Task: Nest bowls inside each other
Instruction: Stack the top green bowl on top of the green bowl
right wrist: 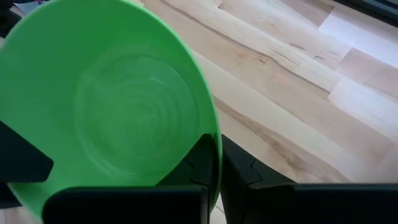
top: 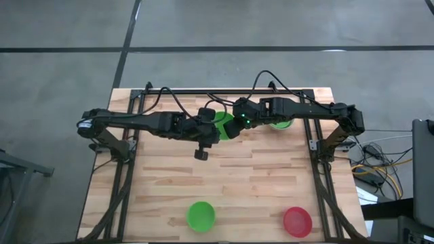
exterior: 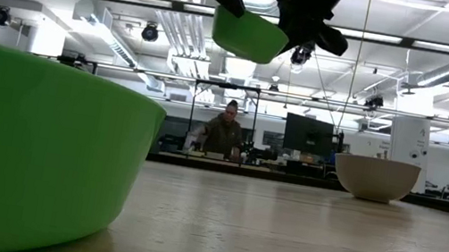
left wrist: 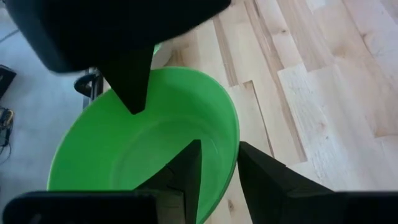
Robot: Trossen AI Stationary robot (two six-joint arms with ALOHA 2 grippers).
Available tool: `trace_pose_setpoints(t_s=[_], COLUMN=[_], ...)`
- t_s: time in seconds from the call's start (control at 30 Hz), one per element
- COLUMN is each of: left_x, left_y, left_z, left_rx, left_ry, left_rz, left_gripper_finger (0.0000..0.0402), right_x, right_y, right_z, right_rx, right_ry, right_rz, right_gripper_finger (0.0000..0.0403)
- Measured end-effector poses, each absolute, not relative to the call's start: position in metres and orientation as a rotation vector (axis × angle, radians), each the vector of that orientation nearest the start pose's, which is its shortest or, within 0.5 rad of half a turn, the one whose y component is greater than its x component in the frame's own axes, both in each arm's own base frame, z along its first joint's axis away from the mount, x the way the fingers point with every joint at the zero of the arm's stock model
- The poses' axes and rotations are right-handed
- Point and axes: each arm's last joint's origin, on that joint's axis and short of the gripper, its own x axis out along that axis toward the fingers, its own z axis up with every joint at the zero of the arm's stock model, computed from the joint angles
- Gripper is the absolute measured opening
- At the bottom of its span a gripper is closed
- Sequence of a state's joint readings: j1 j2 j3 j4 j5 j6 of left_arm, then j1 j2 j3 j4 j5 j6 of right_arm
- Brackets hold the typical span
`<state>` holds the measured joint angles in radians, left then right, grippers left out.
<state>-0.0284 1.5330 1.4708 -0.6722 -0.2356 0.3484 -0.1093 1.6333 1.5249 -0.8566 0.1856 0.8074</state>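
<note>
Left claw (left wrist: 214, 177), bench centre toward 12 o'clock, part open astride the rim of a raised green bowl (top: 220, 125), largely hidden beneath both arms from above. Right claw (right wrist: 217, 171) pressed together on the same rim. Second green bowl (top: 201, 215) at 6 o'clock. Red bowl (top: 297, 221) at 5 o'clock. Pale bowl (exterior: 375, 179) far off, position from above unclear.
</note>
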Motion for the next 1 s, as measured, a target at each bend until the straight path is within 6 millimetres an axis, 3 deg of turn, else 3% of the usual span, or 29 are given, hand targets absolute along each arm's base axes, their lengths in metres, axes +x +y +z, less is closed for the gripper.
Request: trace_pose_setpoints(t_s=[0.6,1.0], left_x=[0.3302,0.3288], left_y=[-0.0037,-0.0039], left_z=[0.3476,0.354], left_rx=[0.278,0.359], left_ry=[0.738,0.744], left_rz=[0.086,0.061], left_gripper_finger=[0.0106,0.0106], right_x=[0.3367,0.3343], right_y=[-0.0424,-0.0421], right_z=[0.3236,0.3213], right_rx=[0.695,0.69], right_ry=[0.798,0.826], right_rz=[-0.638,-0.647], right_gripper_finger=[0.0008,0.0008])
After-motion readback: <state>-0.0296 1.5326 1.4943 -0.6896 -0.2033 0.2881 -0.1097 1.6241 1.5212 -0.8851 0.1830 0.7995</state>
